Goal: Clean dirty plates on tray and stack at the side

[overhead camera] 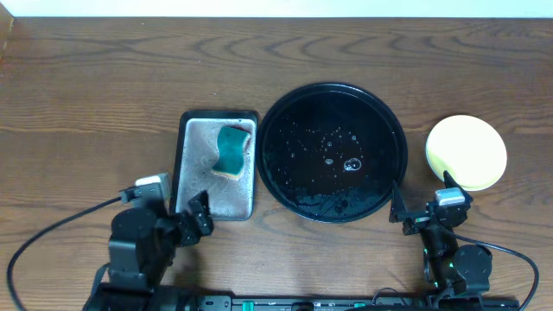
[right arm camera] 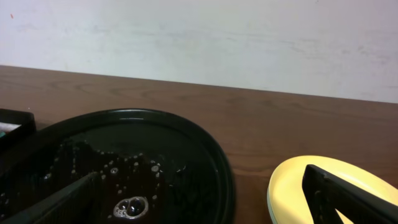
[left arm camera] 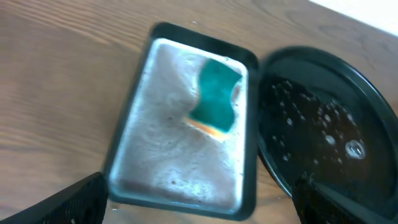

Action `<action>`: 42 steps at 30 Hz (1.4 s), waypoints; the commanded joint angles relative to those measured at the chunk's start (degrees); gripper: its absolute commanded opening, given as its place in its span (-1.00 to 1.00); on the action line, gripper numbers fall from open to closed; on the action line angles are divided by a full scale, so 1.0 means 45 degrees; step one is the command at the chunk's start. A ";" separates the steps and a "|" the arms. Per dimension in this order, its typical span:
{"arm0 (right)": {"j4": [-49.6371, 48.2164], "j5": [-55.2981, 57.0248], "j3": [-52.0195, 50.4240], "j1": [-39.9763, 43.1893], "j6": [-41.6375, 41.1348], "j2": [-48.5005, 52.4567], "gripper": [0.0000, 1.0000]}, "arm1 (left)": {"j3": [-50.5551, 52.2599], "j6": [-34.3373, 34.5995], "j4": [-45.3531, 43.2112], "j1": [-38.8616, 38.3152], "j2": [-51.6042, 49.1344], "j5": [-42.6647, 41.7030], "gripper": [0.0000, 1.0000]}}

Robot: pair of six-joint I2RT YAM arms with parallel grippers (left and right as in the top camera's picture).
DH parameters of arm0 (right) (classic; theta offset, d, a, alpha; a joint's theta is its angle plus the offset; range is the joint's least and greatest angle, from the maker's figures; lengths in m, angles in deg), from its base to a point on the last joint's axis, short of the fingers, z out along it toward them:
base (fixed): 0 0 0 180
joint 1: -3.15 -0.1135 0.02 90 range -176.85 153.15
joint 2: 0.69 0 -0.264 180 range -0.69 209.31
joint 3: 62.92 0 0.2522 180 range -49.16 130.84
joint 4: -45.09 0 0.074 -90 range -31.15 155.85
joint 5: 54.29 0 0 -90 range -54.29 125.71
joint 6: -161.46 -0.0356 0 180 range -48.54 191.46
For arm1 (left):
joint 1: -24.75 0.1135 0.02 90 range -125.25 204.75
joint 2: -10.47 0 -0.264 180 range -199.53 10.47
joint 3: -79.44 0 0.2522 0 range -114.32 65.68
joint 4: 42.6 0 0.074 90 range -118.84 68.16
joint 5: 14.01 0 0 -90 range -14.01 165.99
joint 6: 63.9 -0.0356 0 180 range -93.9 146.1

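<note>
The black tray (overhead camera: 333,87) sits at the table's centre, wet with droplets and bubbles, with no plate on it. It also shows in the left wrist view (left arm camera: 323,57) and the right wrist view (right arm camera: 155,116). A clean pale yellow plate (overhead camera: 467,152) lies to the tray's right, seen too in the right wrist view (right arm camera: 291,186). The mint-blue plates are not visible; whether they lie under the yellow one I cannot tell. My left gripper (overhead camera: 181,204) (left arm camera: 200,182) is open and empty at the grey tray's near edge. My right gripper (overhead camera: 423,204) (right arm camera: 202,175) is open and empty between tray and yellow plate.
A small rectangular grey metal tray (overhead camera: 199,177) (left arm camera: 161,143) lies left of the black tray and holds a teal sponge (overhead camera: 231,149) (left arm camera: 216,96) with an orange underside. A pale wall runs along the table's far edge.
</note>
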 commanded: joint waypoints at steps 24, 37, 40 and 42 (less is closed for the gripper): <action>0.0044 -0.0068 -0.0010 -0.0107 0.0204 -0.0102 0.99 | 0.7941 -0.2992 -1.0763 0.2166 0.5275 -0.0617 0.89; 0.0044 -0.0068 -0.0010 -0.0107 0.0204 -0.0102 0.99 | 0.7941 -0.2837 -0.9088 0.2118 0.5246 -0.0665 0.89; 0.0044 -0.0063 -0.0010 -0.0107 0.0199 -0.0102 0.98 | 0.7941 -0.2837 -0.9088 0.2118 0.5246 -0.0665 0.90; 0.0044 -0.0068 -0.0010 -0.0112 0.0204 -0.0102 0.98 | 0.7941 -0.2837 -0.9088 0.2118 0.5246 -0.0665 0.89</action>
